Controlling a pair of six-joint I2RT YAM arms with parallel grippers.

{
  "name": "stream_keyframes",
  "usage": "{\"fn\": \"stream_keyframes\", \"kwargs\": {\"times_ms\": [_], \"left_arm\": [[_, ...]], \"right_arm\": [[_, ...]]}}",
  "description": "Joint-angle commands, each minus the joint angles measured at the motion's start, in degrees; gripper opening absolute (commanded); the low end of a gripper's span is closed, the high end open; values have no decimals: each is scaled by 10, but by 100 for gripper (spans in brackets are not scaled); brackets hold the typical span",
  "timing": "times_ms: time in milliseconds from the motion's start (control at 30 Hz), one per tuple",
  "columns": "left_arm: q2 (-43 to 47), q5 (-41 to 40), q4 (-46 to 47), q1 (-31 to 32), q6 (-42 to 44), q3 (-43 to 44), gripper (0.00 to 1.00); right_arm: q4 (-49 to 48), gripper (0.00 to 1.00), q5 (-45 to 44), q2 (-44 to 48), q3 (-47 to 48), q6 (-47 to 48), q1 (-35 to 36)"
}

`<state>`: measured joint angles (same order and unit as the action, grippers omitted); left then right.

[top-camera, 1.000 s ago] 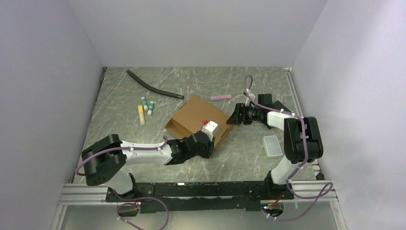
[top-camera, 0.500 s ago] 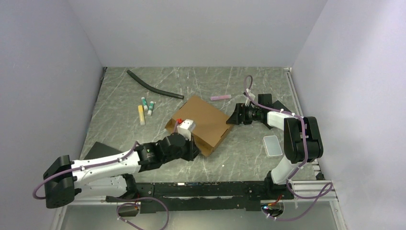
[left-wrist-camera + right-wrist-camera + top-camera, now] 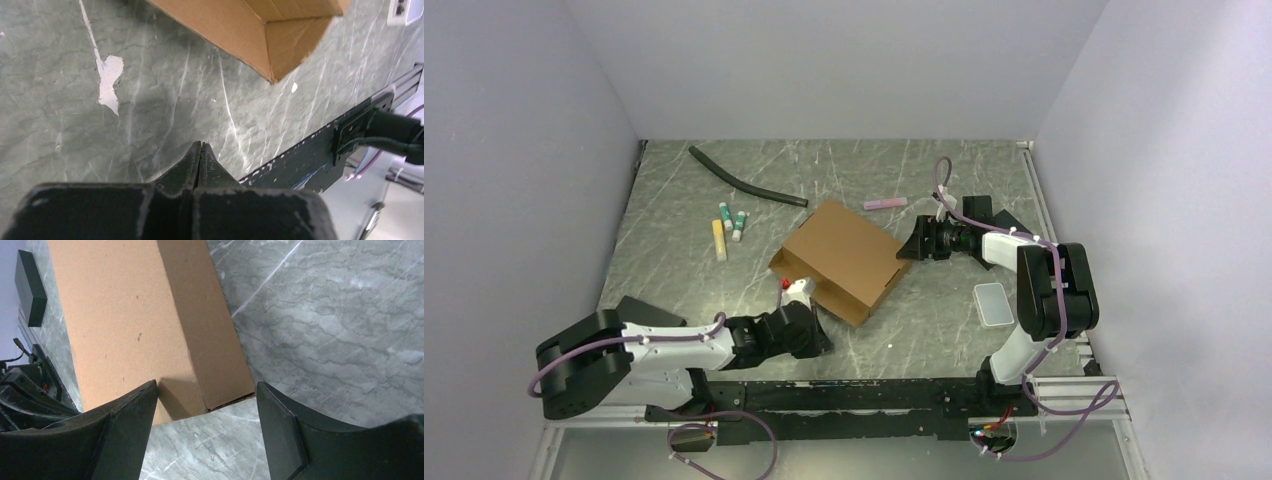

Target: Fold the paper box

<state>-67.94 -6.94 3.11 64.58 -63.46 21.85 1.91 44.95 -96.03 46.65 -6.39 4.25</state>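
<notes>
The paper box (image 3: pixel 839 258) is brown cardboard, folded into a shallow shape with its near side still open, at the table's middle. My left gripper (image 3: pixel 821 342) is shut and empty, low over the table just in front of the box's near side. In the left wrist view the shut fingertips (image 3: pixel 201 145) point at bare table, with the box's near corner (image 3: pixel 260 30) above them. My right gripper (image 3: pixel 911 246) is open at the box's right corner. In the right wrist view its fingers (image 3: pixel 206 385) straddle that corner of the box (image 3: pixel 135 315) without squeezing it.
A black hose (image 3: pixel 744 182), several markers (image 3: pixel 729 226) and a pink strip (image 3: pixel 884 203) lie behind the box. A translucent grey lid (image 3: pixel 992 303) lies at the right. A black flat pad (image 3: pixel 639 310) lies by the left arm. The front rail (image 3: pixel 350 130) is near the left gripper.
My left arm has pulled back off the top of the box and come down toward the near edge in front of it. The right arm and the box have not moved.
</notes>
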Motion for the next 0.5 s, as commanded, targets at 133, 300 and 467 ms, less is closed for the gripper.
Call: {"fn": "stream_keyframes", "kwargs": {"times_ms": [133, 300, 467], "left_arm": [[-60, -67, -62, 22, -133, 57, 0], [-76, -99, -115, 43, -160, 89, 0], [-88, -107, -114, 46, -173, 92, 0]], "right_arm": [[19, 75, -24, -15, 5, 16, 3], [18, 75, -24, -14, 5, 15, 3], [16, 75, -23, -13, 4, 13, 3]]}}
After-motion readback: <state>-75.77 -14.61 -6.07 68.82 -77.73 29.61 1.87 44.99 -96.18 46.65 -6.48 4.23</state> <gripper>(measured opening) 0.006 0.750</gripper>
